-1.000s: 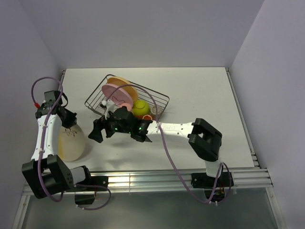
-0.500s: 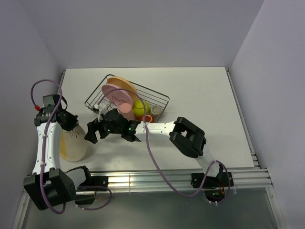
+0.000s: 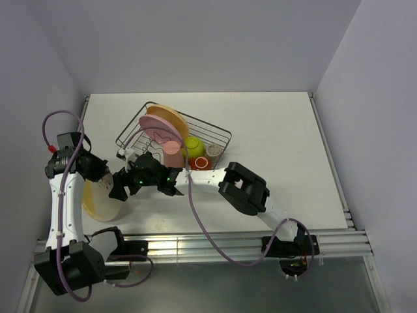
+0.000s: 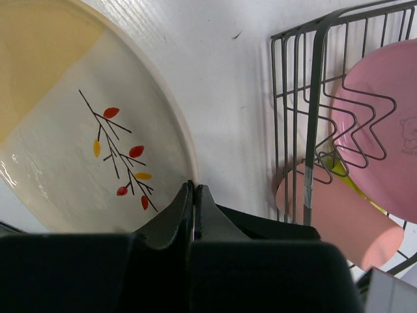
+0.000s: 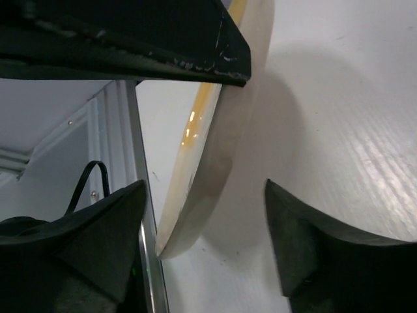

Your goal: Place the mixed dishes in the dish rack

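Within the last second, the right gripper (image 5: 205, 244) has been swung left from beside the silver wire dish rack (image 3: 220, 134). The tilted edge of the pale cream round plate (image 4: 85, 124) is now straddled by its wide-open jaws, not yet touched. The plate's rim is pinched by the closed left gripper (image 4: 195, 199), left of the rack, so a handover seems intended.
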